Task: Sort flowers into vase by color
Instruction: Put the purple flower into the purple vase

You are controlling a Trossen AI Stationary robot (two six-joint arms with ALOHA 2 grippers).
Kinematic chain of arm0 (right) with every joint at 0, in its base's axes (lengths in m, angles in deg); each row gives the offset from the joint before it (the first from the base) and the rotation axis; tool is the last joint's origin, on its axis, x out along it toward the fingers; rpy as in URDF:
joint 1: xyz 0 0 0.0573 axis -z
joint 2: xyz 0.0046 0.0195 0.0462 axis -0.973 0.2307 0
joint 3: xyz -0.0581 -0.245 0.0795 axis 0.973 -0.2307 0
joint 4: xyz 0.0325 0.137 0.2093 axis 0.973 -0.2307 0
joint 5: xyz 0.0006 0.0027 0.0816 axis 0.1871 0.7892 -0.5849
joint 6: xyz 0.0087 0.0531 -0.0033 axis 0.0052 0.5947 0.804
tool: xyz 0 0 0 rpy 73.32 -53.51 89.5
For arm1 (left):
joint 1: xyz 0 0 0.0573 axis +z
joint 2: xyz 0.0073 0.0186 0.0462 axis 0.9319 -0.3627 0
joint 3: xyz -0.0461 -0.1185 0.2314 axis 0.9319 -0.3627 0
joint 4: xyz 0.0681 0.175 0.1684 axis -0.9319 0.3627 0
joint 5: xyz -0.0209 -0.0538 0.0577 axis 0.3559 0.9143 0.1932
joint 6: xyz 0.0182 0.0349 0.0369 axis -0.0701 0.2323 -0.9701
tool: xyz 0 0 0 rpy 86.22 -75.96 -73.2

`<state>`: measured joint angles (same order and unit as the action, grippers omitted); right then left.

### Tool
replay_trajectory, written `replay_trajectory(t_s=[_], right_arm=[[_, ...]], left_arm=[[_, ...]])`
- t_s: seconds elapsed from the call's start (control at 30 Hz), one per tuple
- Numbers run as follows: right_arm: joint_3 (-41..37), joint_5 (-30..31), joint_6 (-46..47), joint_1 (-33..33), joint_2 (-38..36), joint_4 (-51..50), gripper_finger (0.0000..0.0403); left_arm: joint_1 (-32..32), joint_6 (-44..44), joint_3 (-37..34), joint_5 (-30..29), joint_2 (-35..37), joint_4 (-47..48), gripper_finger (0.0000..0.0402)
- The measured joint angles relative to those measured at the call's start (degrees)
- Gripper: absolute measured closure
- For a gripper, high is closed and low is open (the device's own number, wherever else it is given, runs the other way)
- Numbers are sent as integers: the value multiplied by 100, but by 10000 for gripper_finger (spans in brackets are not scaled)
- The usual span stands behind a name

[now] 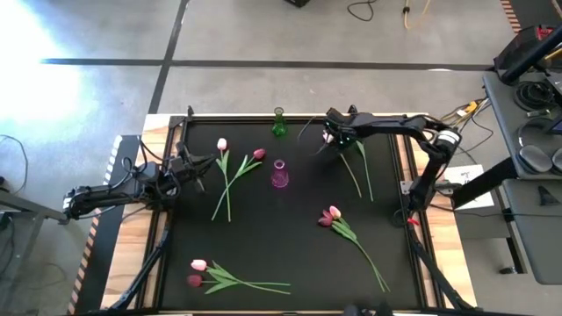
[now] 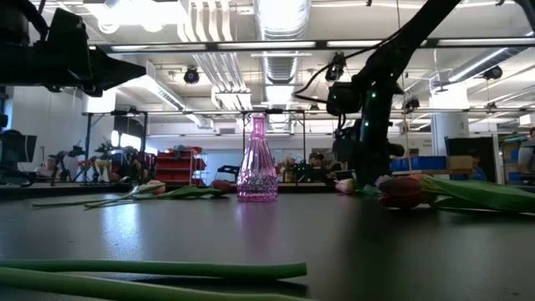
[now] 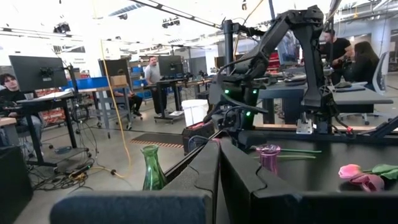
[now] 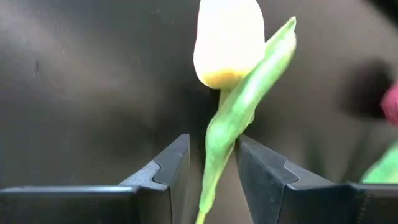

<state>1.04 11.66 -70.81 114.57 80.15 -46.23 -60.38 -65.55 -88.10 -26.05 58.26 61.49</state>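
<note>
Tulips lie in pairs on the black mat. A pale one (image 1: 221,143) and a dark red one (image 1: 259,154) lie left of the pink vase (image 1: 279,175). One pair (image 1: 330,216) is near right, another (image 1: 197,272) near left. My right gripper (image 1: 332,136) is open and low over the far-right pair. Its fingers stand either side of the pale tulip (image 4: 227,37), just below the head. A dark red head (image 4: 390,102) lies beside it. My left gripper (image 1: 207,161) is shut and raised over the mat's left side, holding nothing. My right gripper comes from above, pointing down, its fingers across the pale tulip's stem (image 4: 214,155) just below the head. The leaf (image 4: 233,134) lies against the inner side of one finger (image 4: 249,162). A dark gap shows between the stem and the other finger (image 4: 177,165).
A green vase (image 1: 279,123) stands at the mat's far edge, behind the pink vase (image 2: 257,163). Long stems (image 1: 358,171) run from my right gripper toward the near edge. Bare mat lies between the pink vase and the near pairs. People sit at desks beyond the table.
</note>
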Motion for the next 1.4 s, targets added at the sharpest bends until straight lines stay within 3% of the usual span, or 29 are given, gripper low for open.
replay_trajectory(t_s=[0.27, 0.67, 0.9, 1.2, 1.4], right_arm=[[339, -6, 2, 186, 335, -295, 295], [634, -152, -596, 275, 509, -441, 378], [461, -132, -699, -6, -415, 222, 389], [-607, -91, -753, -933, -1998, 2409, 389], [-1064, 519, -648, -1700, -2659, 3381, 390]], left_arm=[[0, -13, 0, 1, -24, 0, 402], [1, -16, 0, 0, -33, -3, 402], [1, -18, 0, 0, -33, -4, 402], [1, -11, 0, -1, -33, -4, 402], [0, 39, 0, -1, -33, -7, 402]])
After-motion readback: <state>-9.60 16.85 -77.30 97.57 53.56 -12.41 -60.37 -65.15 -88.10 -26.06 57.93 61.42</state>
